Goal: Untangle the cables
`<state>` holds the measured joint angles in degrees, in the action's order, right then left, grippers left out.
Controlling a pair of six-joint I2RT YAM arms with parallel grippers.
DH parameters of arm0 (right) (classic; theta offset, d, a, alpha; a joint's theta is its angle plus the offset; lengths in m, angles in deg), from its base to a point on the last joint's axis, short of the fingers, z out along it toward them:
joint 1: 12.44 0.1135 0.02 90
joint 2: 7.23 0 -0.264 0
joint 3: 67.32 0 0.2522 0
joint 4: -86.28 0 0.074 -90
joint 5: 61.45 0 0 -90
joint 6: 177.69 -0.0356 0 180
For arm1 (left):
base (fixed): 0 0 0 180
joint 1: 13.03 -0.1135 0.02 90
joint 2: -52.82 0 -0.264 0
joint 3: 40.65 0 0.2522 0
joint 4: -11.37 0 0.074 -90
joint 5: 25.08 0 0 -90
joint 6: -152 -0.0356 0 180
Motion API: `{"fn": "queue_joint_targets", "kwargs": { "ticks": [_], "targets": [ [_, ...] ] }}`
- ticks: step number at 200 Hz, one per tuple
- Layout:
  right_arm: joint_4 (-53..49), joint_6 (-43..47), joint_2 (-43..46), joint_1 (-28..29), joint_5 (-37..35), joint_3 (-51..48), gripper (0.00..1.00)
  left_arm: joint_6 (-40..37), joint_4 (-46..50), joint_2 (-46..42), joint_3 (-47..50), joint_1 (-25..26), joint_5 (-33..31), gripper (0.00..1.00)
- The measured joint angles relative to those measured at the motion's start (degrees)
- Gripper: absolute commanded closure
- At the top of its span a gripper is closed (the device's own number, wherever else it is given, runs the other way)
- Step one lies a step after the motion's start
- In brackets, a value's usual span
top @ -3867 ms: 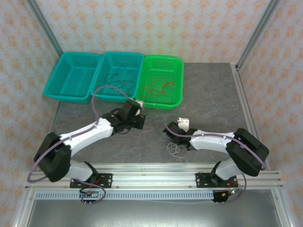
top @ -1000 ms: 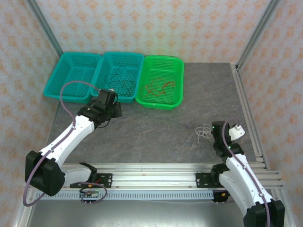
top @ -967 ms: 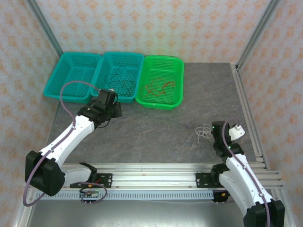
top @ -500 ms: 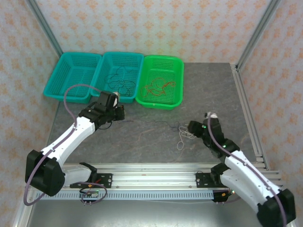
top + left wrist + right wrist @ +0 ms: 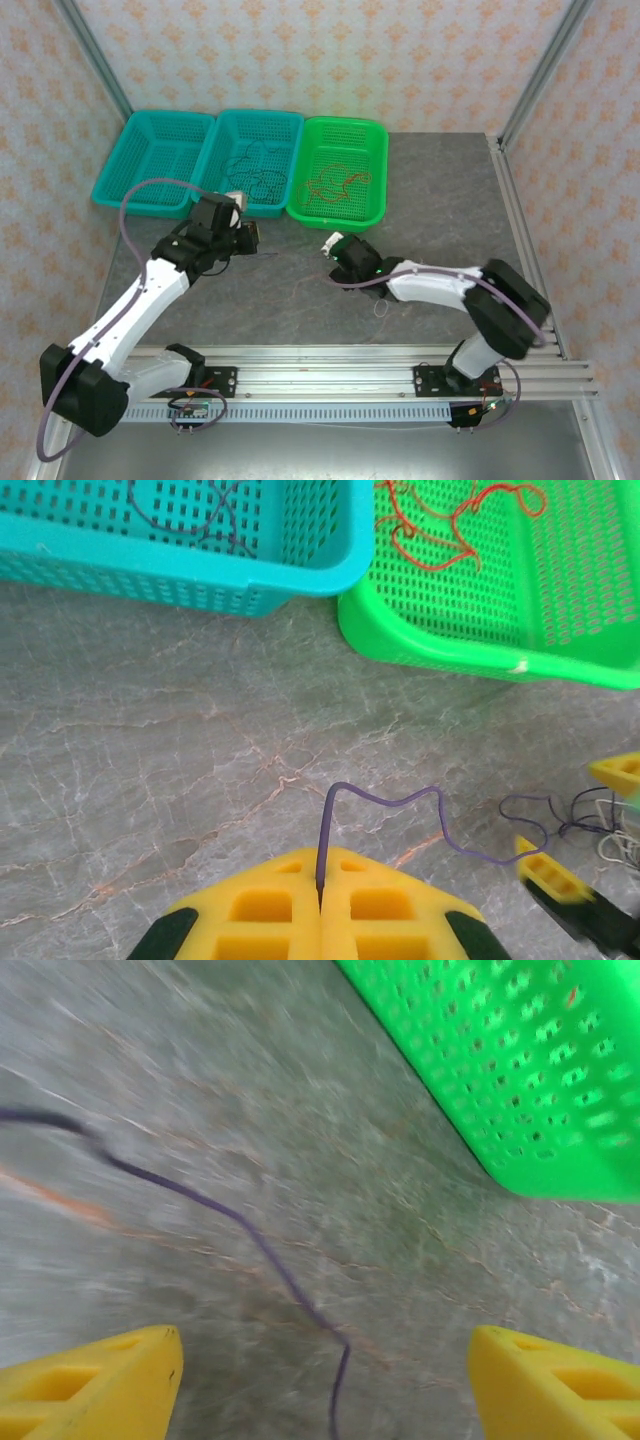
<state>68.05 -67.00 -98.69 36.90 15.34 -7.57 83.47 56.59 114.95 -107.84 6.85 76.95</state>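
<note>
Sorting looks partly done: ahead of the left gripper (image 5: 320,880), the green basket (image 5: 450,640) holds a red cable (image 5: 430,535) and the blue basket (image 5: 200,575) a dark cable (image 5: 190,505). That gripper pinches a purple cable (image 5: 324,830); the right gripper (image 5: 325,1360) gapes around it, with a pale strand (image 5: 377,303) unsorted just beside.

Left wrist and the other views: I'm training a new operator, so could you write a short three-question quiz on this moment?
1. True or false: the left pincer is shut on the purple cable.
2. Which cable lies in the green basket? A: the red cable. B: the purple cable. C: none.
3. Fill in: the right pincer is ____ (open or shut).

Key: 1 true; 2 A; 3 open.
</note>
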Motion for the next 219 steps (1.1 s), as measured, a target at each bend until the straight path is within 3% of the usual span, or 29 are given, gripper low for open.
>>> {"fn": "queue_joint_targets", "kwargs": {
  "ticks": [25, 50, 71, 90, 108, 155, 192, 219],
  "targets": [
    [-0.1, 1.9, -6.4, -0.3, -7.3, 2.4, 0.59, -2.1, 0.5, -5.5, -0.2, 0.0, 0.0, 1.00],
    [-1.1, 0.5, -8.0, -0.9, -12.8, 3.7, 0.63, -4.1, 0.4, -13.4, 0.3, 0.0, -2.8, 1.00],
    [-1.6, -1.0, -6.9, -2.0, -15.2, 3.4, 0.67, -4.9, 0.4, -21.3, 1.5, 0.0, -9.4, 1.00],
    [-2.0, -2.7, -3.2, -4.7, -15.5, 1.7, 0.83, -5.0, 0.5, -25.6, 2.3, 0.0, -15.2, 1.00],
    [-2.4, -4.6, 1.0, -8.0, -14.9, -0.2, 1.00, -5.1, 1.3, -24.4, 2.3, 0.0, -18.5, 1.00],
    [-2.9, -6.7, 10.2, -11.3, -9.2, -4.7, 1.00, -5.1, 4.1, -17.9, 4.3, 0.0, -22.2, 1.00],
    [-1.6, -6.6, 20.8, -11.5, 4.1, -6.1, 1.00, -5.5, -2.9, -13.8, 11.6, 1.0, -10.6, 0.95],
    [1.0, -6.6, 25.8, -11.5, 14.1, -6.1, 1.00, -5.0, -7.5, -9.2, 15.0, 7.2, -6.1, 0.83]
  ]
}}
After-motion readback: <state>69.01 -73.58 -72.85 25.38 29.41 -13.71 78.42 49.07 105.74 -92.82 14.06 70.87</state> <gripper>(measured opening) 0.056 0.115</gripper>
